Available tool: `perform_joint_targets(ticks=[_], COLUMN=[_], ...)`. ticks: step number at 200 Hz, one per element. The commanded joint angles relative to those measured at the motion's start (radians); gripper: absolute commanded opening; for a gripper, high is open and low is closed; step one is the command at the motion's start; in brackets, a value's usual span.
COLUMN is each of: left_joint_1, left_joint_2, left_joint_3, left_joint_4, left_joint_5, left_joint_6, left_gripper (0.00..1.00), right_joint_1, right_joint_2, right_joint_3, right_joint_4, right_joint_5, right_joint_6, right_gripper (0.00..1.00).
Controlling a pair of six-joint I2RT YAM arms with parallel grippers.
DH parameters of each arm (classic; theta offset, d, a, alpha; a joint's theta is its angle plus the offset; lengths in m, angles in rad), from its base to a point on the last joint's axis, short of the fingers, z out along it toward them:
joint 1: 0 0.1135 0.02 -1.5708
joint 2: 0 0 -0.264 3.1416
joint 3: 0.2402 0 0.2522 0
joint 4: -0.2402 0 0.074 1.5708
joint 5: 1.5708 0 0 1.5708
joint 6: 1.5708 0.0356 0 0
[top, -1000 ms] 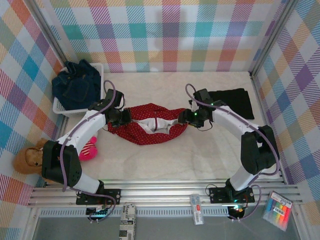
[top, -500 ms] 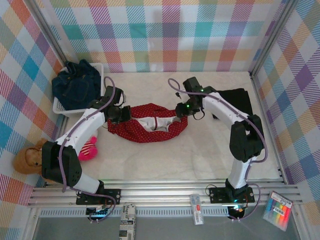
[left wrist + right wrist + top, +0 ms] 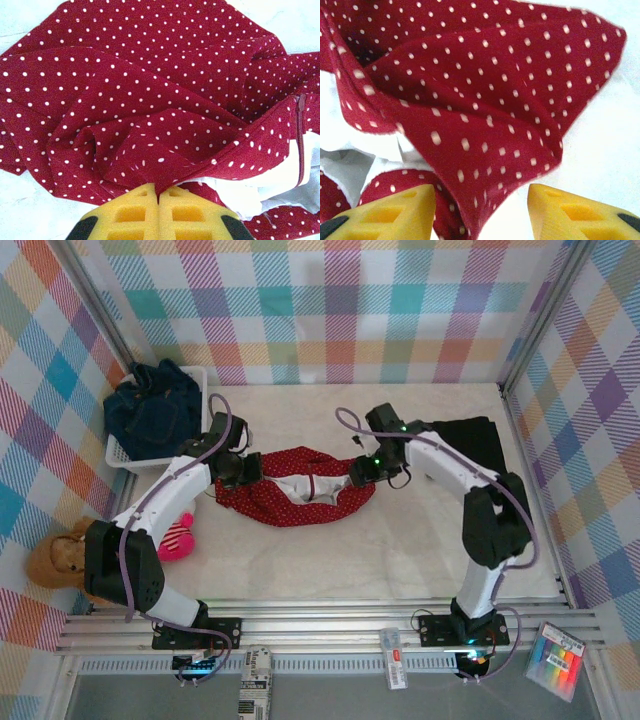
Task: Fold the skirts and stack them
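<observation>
Seen from above, two white arms rose from the bottom edge of the frame over a pale table (image 3: 400,550). At lower left, a pink plush toy (image 3: 178,537) and a brown plush toy (image 3: 55,558) lay beside the left arm.

In the middle of the frame lay the red polka-dot skirt (image 3: 295,498), crumpled, with white lining showing at its centre. Its long axis ran left to right across the frame, one end pointing toward each arm. Which edge was the waist could not be told from above, though the left wrist view showed a zip (image 3: 300,135) near its right edge.

The left gripper (image 3: 248,471) sat at the skirt's left end, its yellow fingers pressed together on a fold of dotted cloth. The right gripper (image 3: 362,472) was over the right end, jaws apart with a corner of cloth between them, nothing gripped.

Farther up, a black skirt (image 3: 462,440) lay flat at right, and dark denim skirts (image 3: 150,412) were heaped in a white mesh basket (image 3: 118,458) at upper left.

The step appeared to be taking both ends to spread the skirt flat. Done well, the right jaws would close on the red layer near the corner, clear of the lining. Both ends would then be drawn apart along that left-right line.
</observation>
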Motion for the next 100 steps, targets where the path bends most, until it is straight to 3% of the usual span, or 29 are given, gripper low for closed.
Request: perform_joint_targets(ticks=[1, 42, 61, 100], left_joint_1=[0.009, 0.009, 0.009, 0.009], left_joint_2=[0.003, -0.004, -0.005, -0.005], left_joint_3=[0.025, 0.022, 0.019, 0.018], left_joint_4=[-0.02, -0.023, -0.02, -0.015], left_joint_5=[0.0, -0.004, -0.005, -0.001], left_joint_6=[0.011, 0.012, 0.011, 0.008], left_gripper=[0.0, 0.0, 0.0, 0.0], right_joint_1=[-0.026, -0.028, -0.027, -0.024], right_joint_2=[-0.127, -0.182, -0.209, -0.202], right_joint_3=[-0.127, -0.194, -0.237, -0.291], right_joint_4=[0.175, 0.242, 0.282, 0.392], right_joint_5=[-0.018, 0.015, 0.059, -0.102], right_joint_6=[0.316, 0.492, 0.535, 0.493], right_gripper=[0.52, 0.5, 0.44, 0.41])
